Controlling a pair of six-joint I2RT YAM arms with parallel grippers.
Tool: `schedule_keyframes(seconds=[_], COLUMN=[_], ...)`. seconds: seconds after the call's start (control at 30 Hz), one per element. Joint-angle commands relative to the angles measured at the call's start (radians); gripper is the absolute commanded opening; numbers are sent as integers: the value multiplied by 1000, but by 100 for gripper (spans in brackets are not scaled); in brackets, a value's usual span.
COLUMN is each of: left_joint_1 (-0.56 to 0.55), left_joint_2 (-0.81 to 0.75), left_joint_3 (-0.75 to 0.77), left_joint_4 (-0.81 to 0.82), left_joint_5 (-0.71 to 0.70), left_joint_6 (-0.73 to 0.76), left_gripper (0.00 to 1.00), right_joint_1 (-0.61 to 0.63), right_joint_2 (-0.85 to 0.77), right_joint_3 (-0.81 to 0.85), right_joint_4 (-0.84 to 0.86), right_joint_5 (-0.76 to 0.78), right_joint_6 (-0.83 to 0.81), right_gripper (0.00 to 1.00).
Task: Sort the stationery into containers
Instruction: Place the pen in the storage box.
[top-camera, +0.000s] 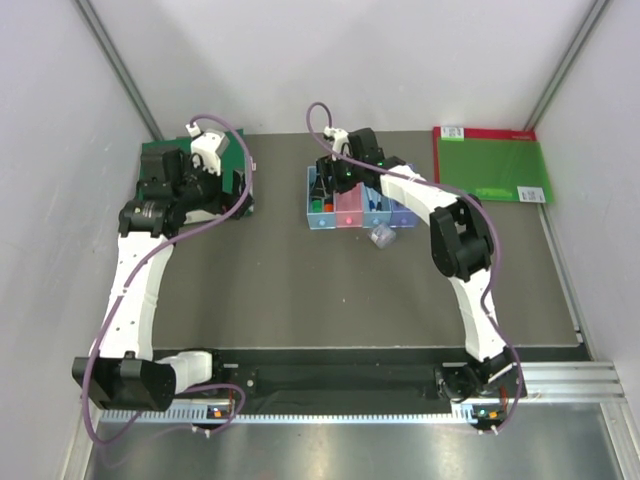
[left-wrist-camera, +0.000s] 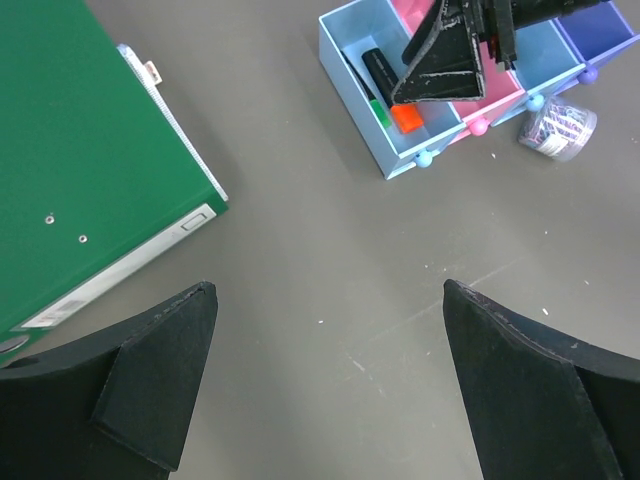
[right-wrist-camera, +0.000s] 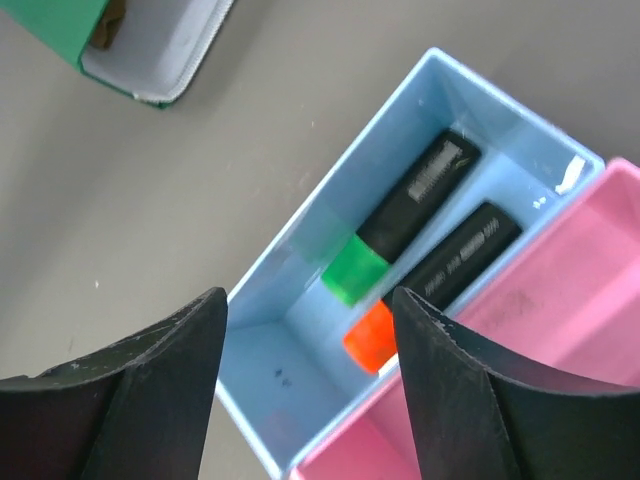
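Note:
The row of four joined trays (top-camera: 347, 215) stands at the table's middle back. The leftmost light blue tray (right-wrist-camera: 290, 350) holds two black highlighters side by side, one with a green cap (right-wrist-camera: 355, 270) and one with an orange cap (right-wrist-camera: 370, 337). The pink tray (right-wrist-camera: 560, 330) is beside it. My right gripper (right-wrist-camera: 308, 300) is open and empty, hovering over that light blue tray's near end. It also shows in the left wrist view (left-wrist-camera: 440, 60). A round clear plastic tub (top-camera: 381, 237) lies on the table in front of the trays. My left gripper (left-wrist-camera: 328, 290) is open and empty over bare table.
A large green folder (left-wrist-camera: 80, 150) lies at the left under my left arm. A flat green red-edged board (top-camera: 490, 165) lies at the back right. Grey walls close in on both sides.

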Motion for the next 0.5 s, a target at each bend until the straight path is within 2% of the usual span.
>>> schedule_keyframes(seconds=[0.0,0.17,0.23,0.33,0.37,0.47], left_joint_1=[6,6,6,6,6,6], left_joint_2=[-55,-75,-77,-77,-75,-61], left_joint_3=[-11,-38,-54,-75,-83,-90], left_joint_4=[53,71,74,87,85,56], left_joint_5=[24,38,49,67,78,148], left_joint_6=[-5,-1,7,32,58,146], left_gripper=[99,99,99,99,99,99], right_joint_1=[-11,-6,-5,-3,-5,-6], right_joint_2=[-139,-239,-302,-381,-413,-493], right_joint_3=[-8,27,20,-14,-26,-147], right_joint_4=[-58,-131,-169,-307,-399,-522], right_joint_5=[25,4,5,25,36,96], right_joint_6=[-36,-143,-241,-382,-428,-599], right_gripper=[67,66,66,66,66,67])
